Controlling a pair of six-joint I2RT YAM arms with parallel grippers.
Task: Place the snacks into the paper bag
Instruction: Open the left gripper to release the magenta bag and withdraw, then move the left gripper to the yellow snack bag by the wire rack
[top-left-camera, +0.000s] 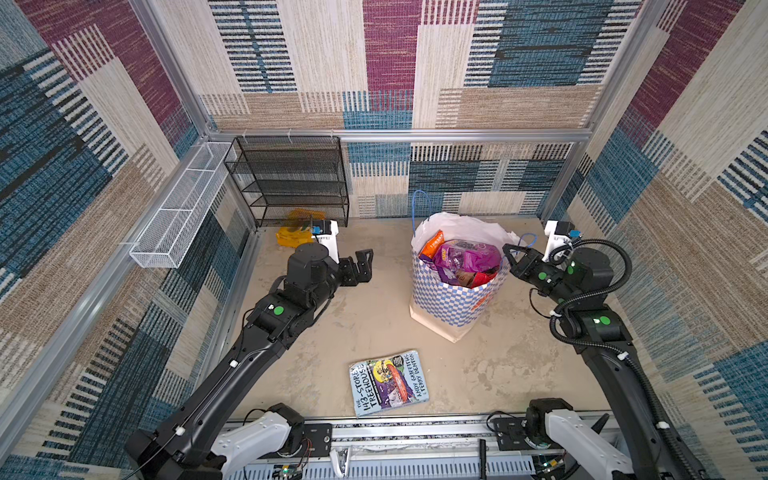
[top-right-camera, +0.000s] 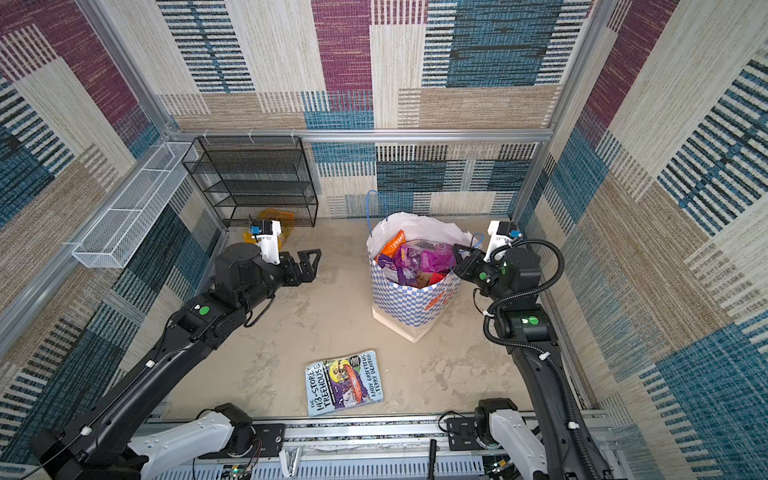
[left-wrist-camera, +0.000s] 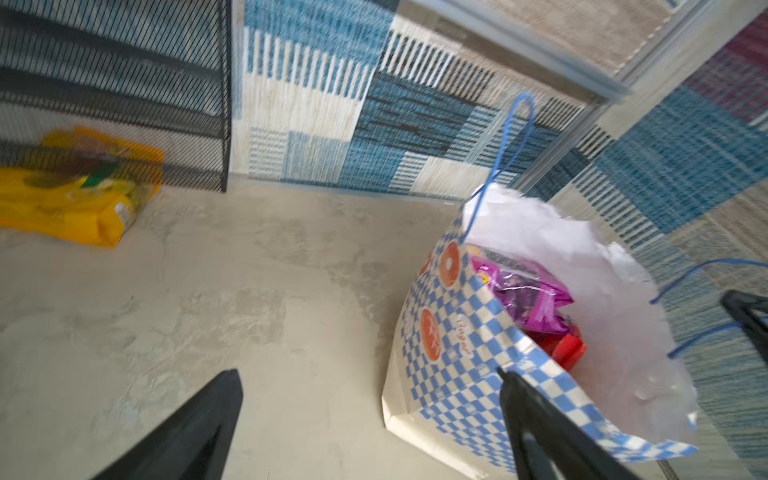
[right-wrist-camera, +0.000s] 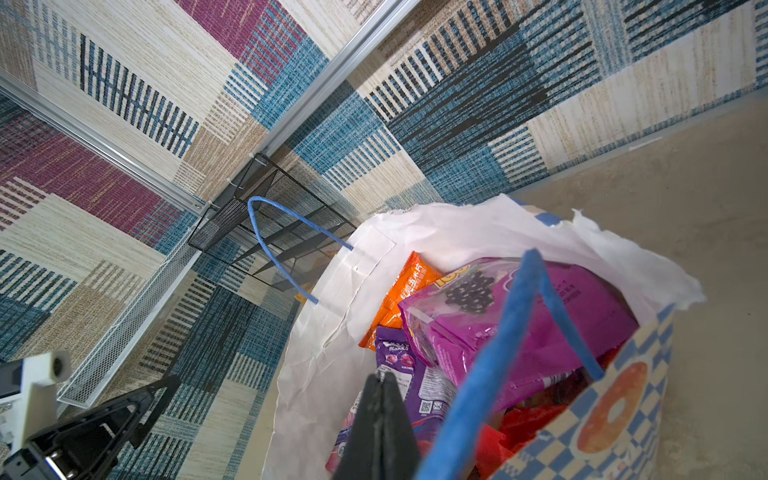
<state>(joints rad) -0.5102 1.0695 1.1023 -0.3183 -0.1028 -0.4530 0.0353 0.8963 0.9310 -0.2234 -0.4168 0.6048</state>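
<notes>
One paper bag (top-left-camera: 451, 309) stands upright; four snacks (top-left-camera: 467, 255) show inside — one orange, two purple, one red. One yellow packet (top-left-camera: 293, 237) lies by the black rack (top-left-camera: 291, 178). The left gripper (top-left-camera: 360, 259) is wide open, empty — the right gripper (top-left-camera: 508, 250) is closed at the bag's rim.

The left arm (top-left-camera: 232, 365) and right arm (top-left-camera: 615, 374) are built of black links marked with green round stickers (top-left-camera: 278, 310); white camera mounts (top-left-camera: 330, 241) are fitted behind the black left gripper (top-left-camera: 365, 266) and right gripper (top-left-camera: 507, 248); a corrugated cable (top-left-camera: 630, 266) is looped along the right arm.
</notes>
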